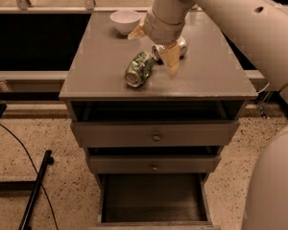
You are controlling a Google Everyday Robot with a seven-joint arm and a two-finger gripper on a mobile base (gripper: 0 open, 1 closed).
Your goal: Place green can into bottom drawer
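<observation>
The green can (139, 68) lies on its side on the grey cabinet's top (101, 75), near the middle. My gripper (153, 48) hangs just above the top, right behind the green can, and is open with nothing in it. One pale fingertip (171, 63) points down just right of the green can; the other (136, 31) sticks out to the left near the bowl. A paler silver can (181, 46) lies behind the gripper, partly hidden by it. The bottom drawer (153, 198) is pulled open at the cabinet's foot, dark inside.
A white bowl (125, 20) stands at the back of the top. Two shallower drawers with round knobs (156, 137) sit slightly open above the bottom one. A black pole (36, 190) and a cable lie on the speckled floor to the left.
</observation>
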